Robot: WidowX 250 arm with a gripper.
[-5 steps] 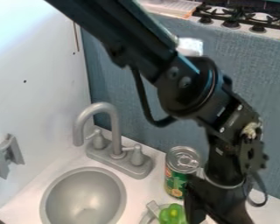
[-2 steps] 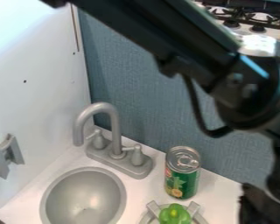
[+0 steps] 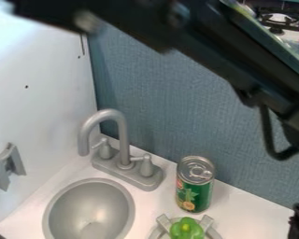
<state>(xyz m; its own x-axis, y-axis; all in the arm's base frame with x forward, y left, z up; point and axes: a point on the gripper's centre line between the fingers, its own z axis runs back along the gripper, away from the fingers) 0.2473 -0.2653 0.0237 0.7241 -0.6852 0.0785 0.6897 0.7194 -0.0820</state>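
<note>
A dark part of the black gripper (image 3: 298, 223) shows at the right edge, low down, and the rest of it is cut off by the frame. The closest objects stand well to its left with a wide gap between. One is a green can (image 3: 194, 192) with a silver lid, upright on the white counter. The other is a green pepper (image 3: 186, 228) at the bottom edge, lying on a grey pronged ring (image 3: 210, 229). Nothing that the gripper might hold can be made out.
A grey sink basin (image 3: 89, 210) is at the lower left, with a grey faucet (image 3: 124, 135) behind it. A white wall (image 3: 39, 98) and a blue-grey panel (image 3: 171, 107) border the counter. The arm crosses the top and right.
The arm has swung to the right, and the gripper has gone from beside the can to the right edge. The can and pepper have stayed in place.
</note>
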